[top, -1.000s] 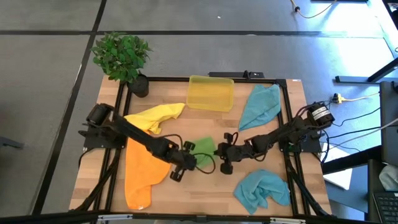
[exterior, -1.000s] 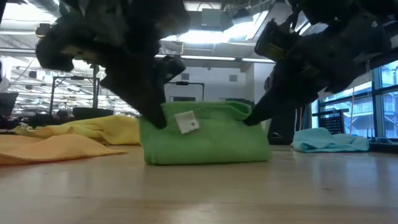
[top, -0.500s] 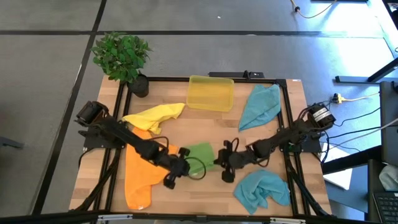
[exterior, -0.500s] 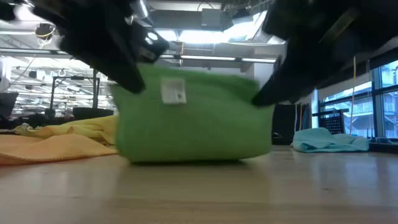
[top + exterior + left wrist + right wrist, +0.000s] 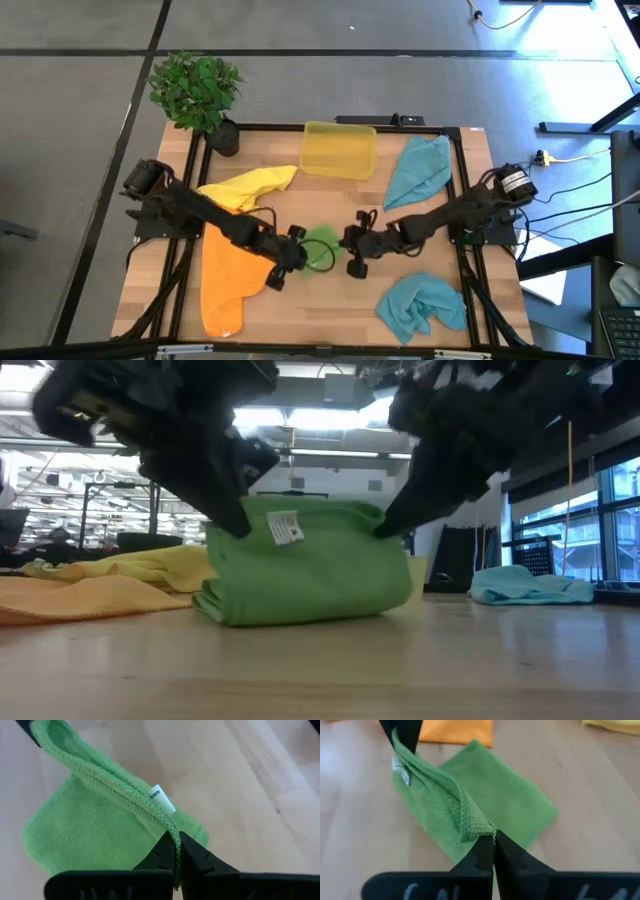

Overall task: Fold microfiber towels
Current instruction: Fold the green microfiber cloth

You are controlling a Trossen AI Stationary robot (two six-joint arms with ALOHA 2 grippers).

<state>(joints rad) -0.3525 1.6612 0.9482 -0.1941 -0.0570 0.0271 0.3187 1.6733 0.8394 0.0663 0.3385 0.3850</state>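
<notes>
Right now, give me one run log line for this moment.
step: folding green towel | left claw: shut on one top corner | right claw: shut on other corner | lower fold on table

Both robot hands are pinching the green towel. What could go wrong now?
1. The left gripper and right gripper each pinch only a thin bit of the green towel's edge, so a corner might slip out and the fold could flop open.
2. The two grippers are close together over the table; they might bump as they lay the edge down.
3. The towel's lower part lies flat, but the fold may end up crooked.
</notes>
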